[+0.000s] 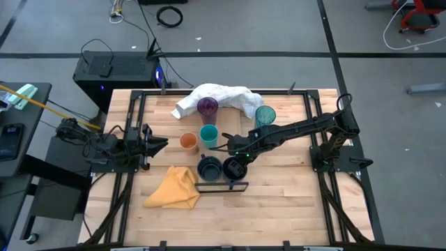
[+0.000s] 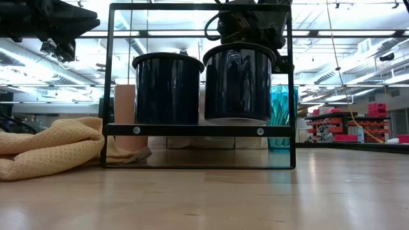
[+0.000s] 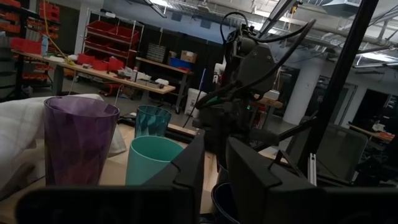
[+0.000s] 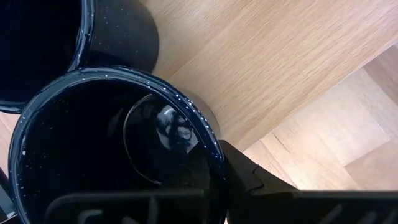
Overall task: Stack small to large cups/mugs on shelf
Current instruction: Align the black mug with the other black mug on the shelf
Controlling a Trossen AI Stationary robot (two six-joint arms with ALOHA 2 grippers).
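Observation:
Two dark navy mugs stand side by side at the shelf's dark rim (image 1: 221, 186). The left mug (image 1: 209, 167) rests on its base behind the shelf's front bar (image 2: 198, 130). My right gripper (image 1: 237, 162) is shut on the right mug (image 2: 238, 83), coming down from above. My left gripper (image 1: 157, 145) waits at the table's left, slightly open, with nothing between its fingers. Farther back stand the orange cup (image 1: 188, 141), the short teal cup (image 1: 208, 134), the purple tumbler (image 1: 207, 107) and the teal tumbler (image 1: 265, 116). My right gripper holds the right mug by its rim (image 4: 214, 155), coming steeply from above. One finger (image 4: 245, 177) lies against the outside of the wall; the other is lost in the dark inside. The mug stays upright, and a thin pale gap shows between its base (image 2: 236, 120) and the bar.
A crumpled white cloth (image 1: 219, 96) lies at the far edge behind the tumblers. A yellow cloth (image 1: 174, 188) lies bunched at the near left, beside the shelf's frame (image 2: 105, 83). Bare wood lies at the near right of the table.

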